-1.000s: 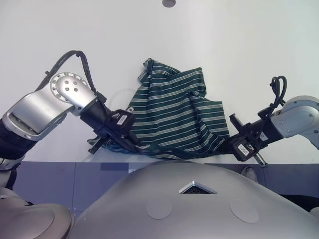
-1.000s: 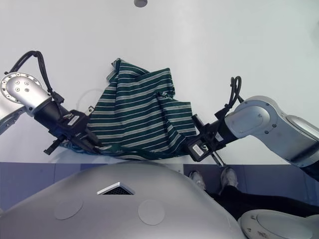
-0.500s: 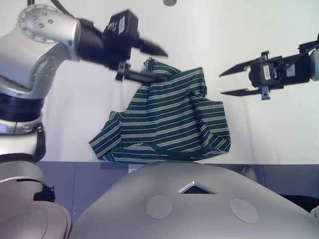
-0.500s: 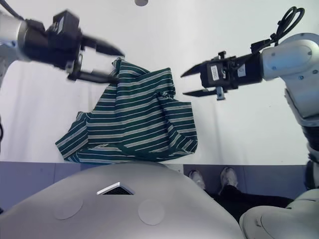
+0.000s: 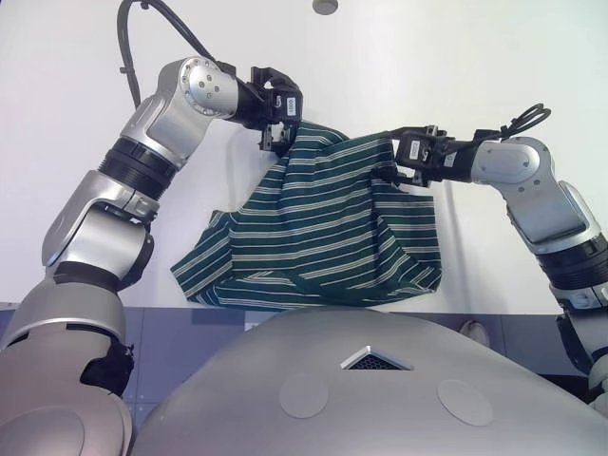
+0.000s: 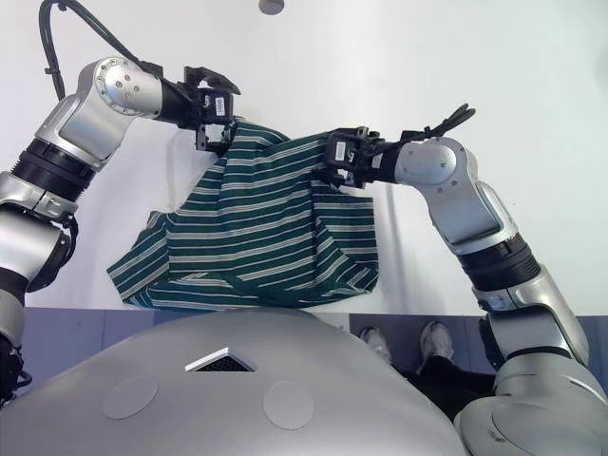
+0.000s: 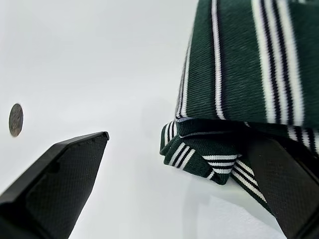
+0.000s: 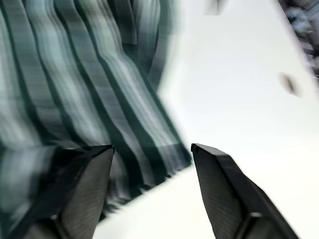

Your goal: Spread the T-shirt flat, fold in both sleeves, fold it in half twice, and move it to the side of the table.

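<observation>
The dark green T-shirt (image 5: 323,233) with white stripes lies crumpled on the white table (image 5: 494,76). My left gripper (image 5: 275,136) is at the shirt's far left corner, open. In the left wrist view a bunched hem (image 7: 199,149) sits between its two black fingers (image 7: 55,184), close to one of them. My right gripper (image 5: 399,161) is at the far right corner, also open. The right wrist view shows a striped corner (image 8: 149,144) lying between its fingers (image 8: 234,194).
The table's front edge (image 5: 532,312) runs just below the shirt's near hem. A small round hole (image 5: 324,6) sits in the table at the far side. Bare white surface lies to the left and right of the shirt.
Both grippers let go of the near hem, rose open, and have come down at the shirt's far corners. The near left hem now lies spread out to the left.
</observation>
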{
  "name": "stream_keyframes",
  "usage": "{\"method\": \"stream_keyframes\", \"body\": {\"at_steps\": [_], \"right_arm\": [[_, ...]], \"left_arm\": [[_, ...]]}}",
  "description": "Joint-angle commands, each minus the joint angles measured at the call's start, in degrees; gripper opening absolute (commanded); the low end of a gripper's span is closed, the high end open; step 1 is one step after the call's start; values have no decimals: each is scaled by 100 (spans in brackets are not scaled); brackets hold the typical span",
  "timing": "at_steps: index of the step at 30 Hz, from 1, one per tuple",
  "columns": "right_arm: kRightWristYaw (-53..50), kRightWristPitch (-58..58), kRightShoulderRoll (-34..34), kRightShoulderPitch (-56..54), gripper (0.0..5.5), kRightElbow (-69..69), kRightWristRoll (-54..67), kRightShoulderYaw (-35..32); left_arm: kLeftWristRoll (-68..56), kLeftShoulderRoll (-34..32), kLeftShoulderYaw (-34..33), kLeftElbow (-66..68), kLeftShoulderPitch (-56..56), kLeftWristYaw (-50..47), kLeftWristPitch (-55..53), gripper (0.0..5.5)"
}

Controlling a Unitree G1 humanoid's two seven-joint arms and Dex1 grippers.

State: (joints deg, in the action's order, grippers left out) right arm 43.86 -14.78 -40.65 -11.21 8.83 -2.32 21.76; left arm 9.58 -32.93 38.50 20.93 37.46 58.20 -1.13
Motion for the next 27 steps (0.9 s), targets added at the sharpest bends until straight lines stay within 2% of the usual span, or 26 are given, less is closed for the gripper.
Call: {"method": "stream_keyframes", "body": {"at_steps": [1,4,6,10,14,17,24,27], "right_arm": [[-656,-15,441,-93,290,-262,-79,-467],[-1012,59,651,-94,290,-305,-131,-710],[-1393,108,825,-192,290,-450,-163,-977],[-2145,293,1193,-407,290,-733,-169,-1548],[-2272,435,1334,-456,290,-821,-198,-1647],[-2369,534,1472,-466,290,-808,-178,-1725],[-2729,727,1660,-519,290,-888,-224,-1989],[-3040,807,1734,-591,290,-968,-239,-2226]], "left_arm": [[322,12,524,-49,-802,578,-147,484],[350,47,406,-6,-790,567,-151,484],[365,79,376,56,-783,537,-134,451],[422,89,343,138,-846,519,-95,352],[488,138,273,323,-832,378,-1,283],[647,308,175,684,-686,-80,228,233],[643,446,-50,958,-572,-397,606,91],[903,426,-300,893,-376,-1093,910,28]]}}
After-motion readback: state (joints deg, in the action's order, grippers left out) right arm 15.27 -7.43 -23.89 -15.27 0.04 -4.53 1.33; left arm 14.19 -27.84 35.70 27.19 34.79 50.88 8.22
